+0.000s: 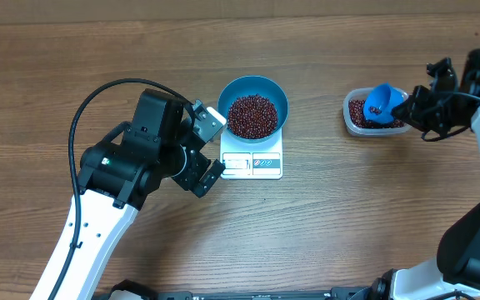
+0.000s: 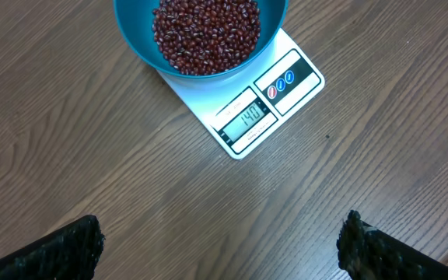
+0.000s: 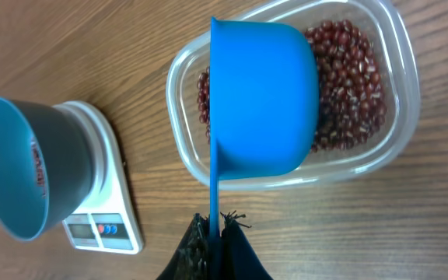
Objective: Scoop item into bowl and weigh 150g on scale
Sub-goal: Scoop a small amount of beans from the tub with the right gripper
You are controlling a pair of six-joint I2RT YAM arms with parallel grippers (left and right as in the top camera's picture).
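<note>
Left jaws wide, right jaws clamp one scoop [image 3: 263,97] (over one tub [image 3: 183,93]); one bowl [image 1: 282,105] on one scale [image 1: 252,164].

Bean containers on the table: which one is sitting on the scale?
The round blue bowl, standing on the white scale. The other, a clear tub, rests directly on the table, with the blue scoop over it.

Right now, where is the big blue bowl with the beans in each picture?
Overhead: the bowl is just above the middle, sitting on the white scale.
Left wrist: the bowl is at the top middle, cut off by the top edge.
Right wrist: the bowl is at the far left, seen from its side.
Shared landmark: the scale under the bowl shows in all three views.
</note>
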